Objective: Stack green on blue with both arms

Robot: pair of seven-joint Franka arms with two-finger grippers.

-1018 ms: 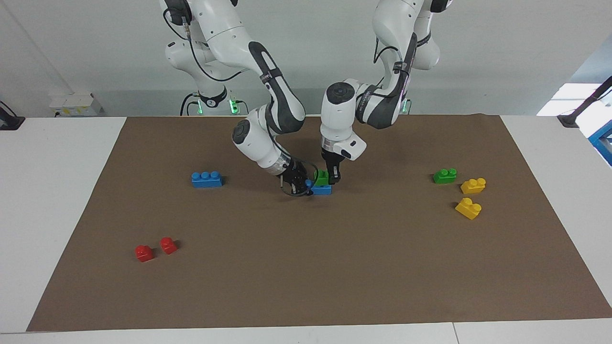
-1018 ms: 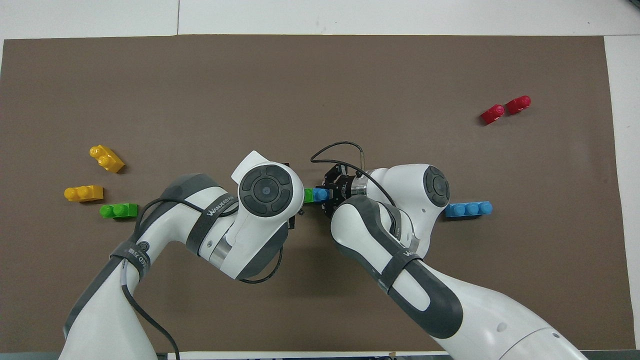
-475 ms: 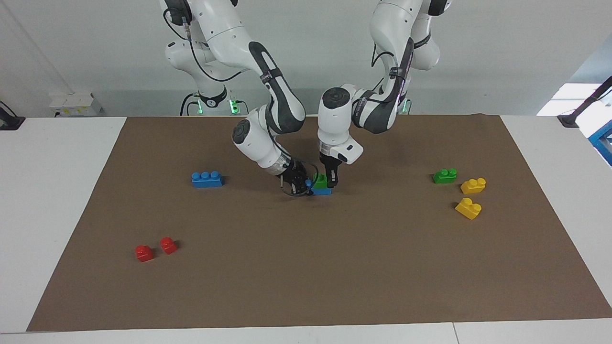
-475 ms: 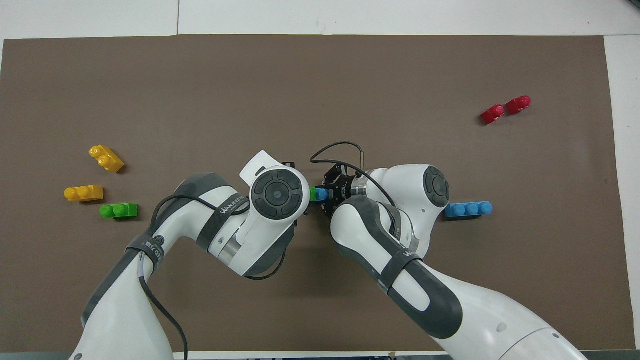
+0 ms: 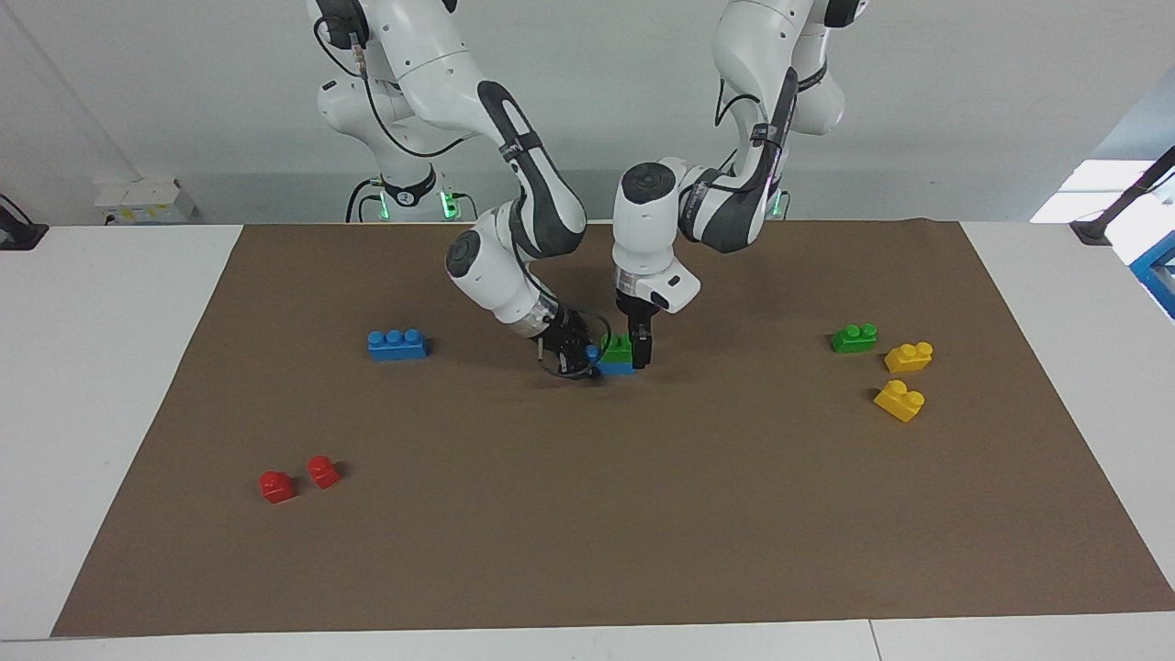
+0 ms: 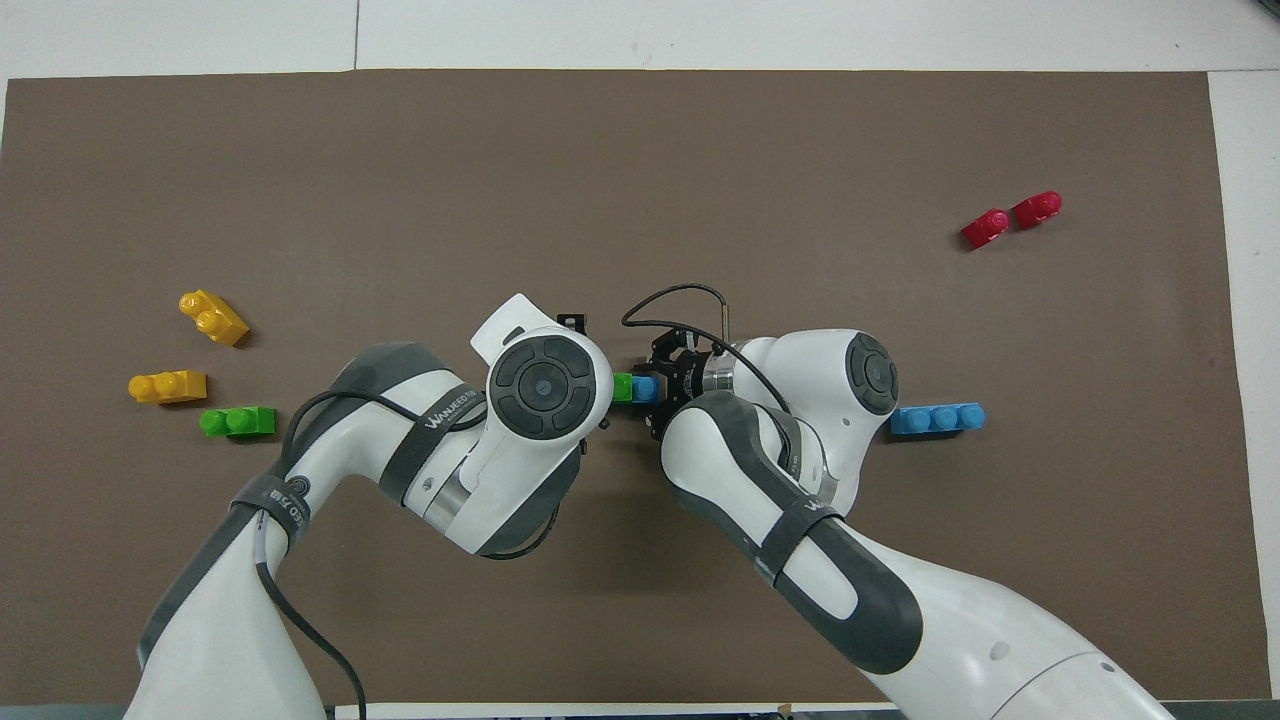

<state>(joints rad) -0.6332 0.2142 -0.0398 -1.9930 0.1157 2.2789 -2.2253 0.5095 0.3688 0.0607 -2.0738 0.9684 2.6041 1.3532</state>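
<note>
A green brick [image 5: 617, 348] sits on top of a blue brick [image 5: 618, 367] near the middle of the brown mat. My left gripper [image 5: 635, 350] comes down from above and is opening at the green brick. My right gripper [image 5: 576, 354] lies low, tilted over the mat, and is opening at the blue brick's end toward the right arm's side. In the overhead view only a sliver of the green brick [image 6: 622, 388] and one blue stud [image 6: 644, 388] show between the left wrist and my right gripper [image 6: 668, 388].
A second blue brick [image 5: 397, 344] lies toward the right arm's end. A second green brick [image 5: 854, 338] and two yellow bricks [image 5: 909, 356] [image 5: 899, 400] lie toward the left arm's end. Two red bricks [image 5: 276, 486] [image 5: 322, 471] lie farther from the robots.
My left gripper has opened at the green brick and shifted slightly. My right gripper has begun to open at the blue brick.
</note>
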